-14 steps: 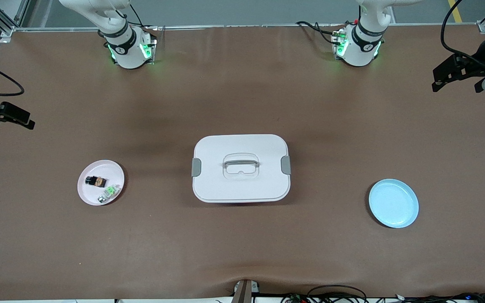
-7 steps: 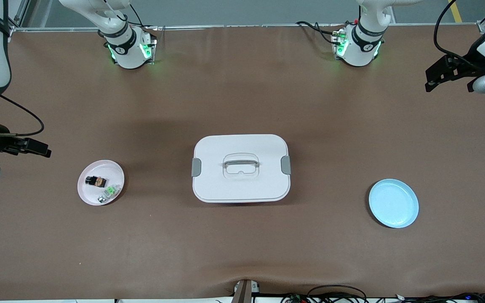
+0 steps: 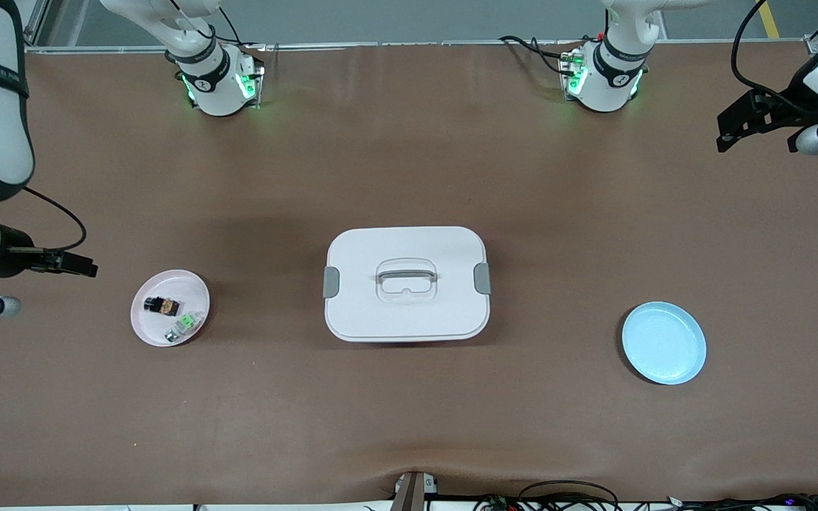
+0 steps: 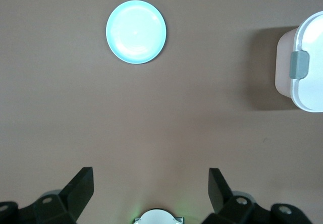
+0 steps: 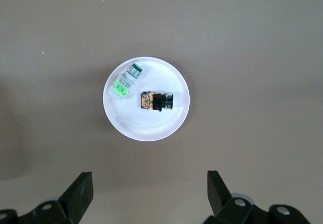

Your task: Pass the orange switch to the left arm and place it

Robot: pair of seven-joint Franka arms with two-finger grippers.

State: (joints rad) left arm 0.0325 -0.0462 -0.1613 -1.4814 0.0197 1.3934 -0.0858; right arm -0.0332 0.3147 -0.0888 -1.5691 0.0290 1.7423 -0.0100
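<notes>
The orange switch lies on its side on a small pink plate toward the right arm's end of the table. It also shows in the right wrist view, black with an orange end. My right gripper is open and empty, up over bare table beside the pink plate; its jaws stand wide apart. My left gripper is open and empty, high over the left arm's end of the table. The white box stands in the middle, between the two plates.
A green-and-clear component lies on the pink plate beside the switch. A light blue plate sits toward the left arm's end, also in the left wrist view. The box's corner and grey latch show there too.
My right arm has swung in from the table's end, and its gripper has come closer to the pink plate. My left gripper has shifted slightly. The switch, plates and box have not moved.
</notes>
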